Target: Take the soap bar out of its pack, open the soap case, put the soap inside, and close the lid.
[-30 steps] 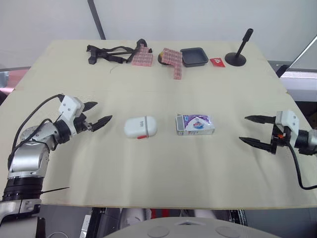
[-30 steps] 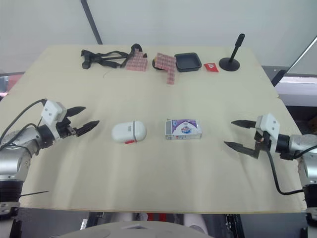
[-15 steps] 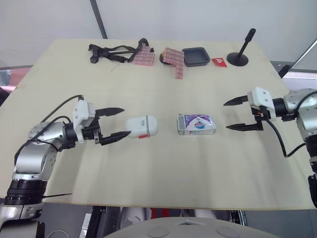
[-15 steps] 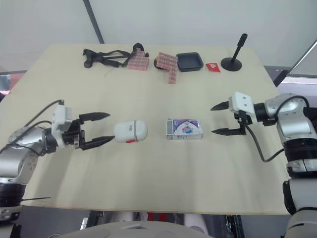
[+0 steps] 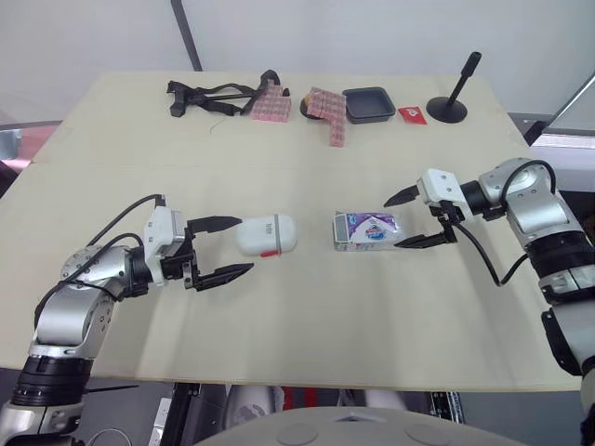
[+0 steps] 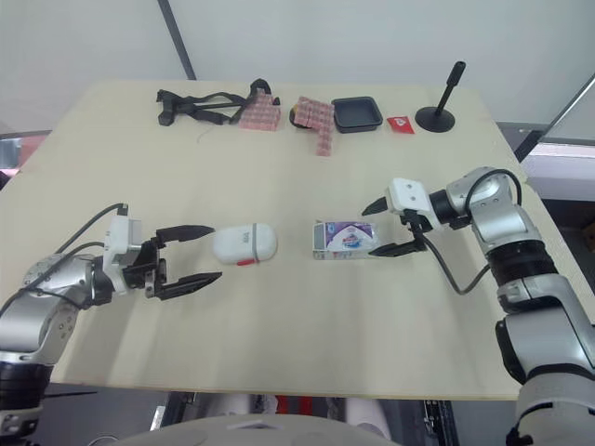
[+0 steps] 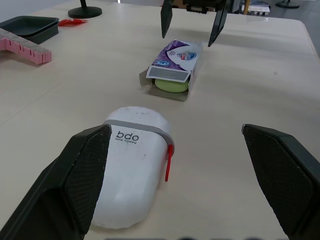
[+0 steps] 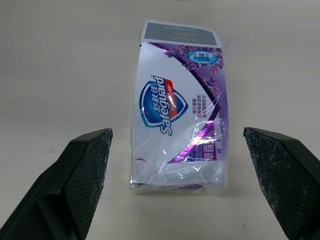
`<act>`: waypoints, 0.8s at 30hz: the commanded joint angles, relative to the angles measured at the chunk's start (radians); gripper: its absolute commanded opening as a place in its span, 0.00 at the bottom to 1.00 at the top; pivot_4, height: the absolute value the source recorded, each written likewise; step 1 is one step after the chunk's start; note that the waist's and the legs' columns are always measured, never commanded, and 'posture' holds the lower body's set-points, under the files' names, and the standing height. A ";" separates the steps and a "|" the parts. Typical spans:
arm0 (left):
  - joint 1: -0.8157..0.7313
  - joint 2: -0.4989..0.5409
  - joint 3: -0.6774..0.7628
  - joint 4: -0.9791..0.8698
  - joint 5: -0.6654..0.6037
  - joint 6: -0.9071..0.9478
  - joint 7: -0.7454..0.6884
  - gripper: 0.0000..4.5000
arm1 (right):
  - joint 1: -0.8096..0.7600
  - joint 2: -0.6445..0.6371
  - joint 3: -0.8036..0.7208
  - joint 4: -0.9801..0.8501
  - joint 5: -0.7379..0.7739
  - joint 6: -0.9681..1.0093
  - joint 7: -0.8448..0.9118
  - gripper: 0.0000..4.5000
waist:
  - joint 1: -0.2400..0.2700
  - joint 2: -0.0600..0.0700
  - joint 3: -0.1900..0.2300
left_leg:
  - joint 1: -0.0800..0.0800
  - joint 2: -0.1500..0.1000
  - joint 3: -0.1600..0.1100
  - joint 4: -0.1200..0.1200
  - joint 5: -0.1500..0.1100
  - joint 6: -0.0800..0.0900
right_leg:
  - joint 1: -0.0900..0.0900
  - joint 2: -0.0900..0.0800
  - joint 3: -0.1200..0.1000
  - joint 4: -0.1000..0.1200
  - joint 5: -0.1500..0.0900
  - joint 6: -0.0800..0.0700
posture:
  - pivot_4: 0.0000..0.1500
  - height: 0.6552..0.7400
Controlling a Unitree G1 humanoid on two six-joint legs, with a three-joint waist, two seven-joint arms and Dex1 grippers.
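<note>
The purple cardboard soap pack (image 5: 370,229) lies long-side left-to-right, open end facing left; left pincer (image 5: 245,244) and right pincer (image 5: 395,223) both gape wide, empty.

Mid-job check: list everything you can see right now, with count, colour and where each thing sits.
soap case: 1, white with a red latch, shut, mid-table
soap pack: 1, purple and white, right of the case, with the end facing the case open
soap bar: 1, green, inside the pack's open end
strap: 1, black, far edge, leftmost
pink blocks: 2 clusters, far edge
tray: 1, black, far edge
packet: 1, red, between tray and stand
stand: 1, black, far right
table: 1, tan
left gripper: black, open, at the case's left end
right gripper: black, open, flanking the pack's right end
</note>
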 commanded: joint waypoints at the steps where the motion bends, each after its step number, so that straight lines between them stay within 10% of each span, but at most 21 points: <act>1: 0.007 0.009 0.008 -0.029 -0.007 -0.018 0.004 1.00 | -0.017 0.013 -0.004 0.016 -0.010 -0.002 0.014 1.00 | -0.001 0.000 0.000 | 0.000 0.000 0.000 0.000 0.000 0.000 | 0.000 0.000 0.000 0.000 0.000 0.000 | 1.00 1.00; 24: 0.036 -0.003 -0.012 -0.048 -0.004 -0.024 0.039 1.00 | -0.017 0.064 -0.021 0.139 -0.054 -0.083 -0.026 1.00 | -0.001 0.000 0.000 | 0.000 0.000 0.000 0.001 0.000 0.000 | -0.001 0.001 0.000 0.002 0.000 0.000 | 1.00 1.00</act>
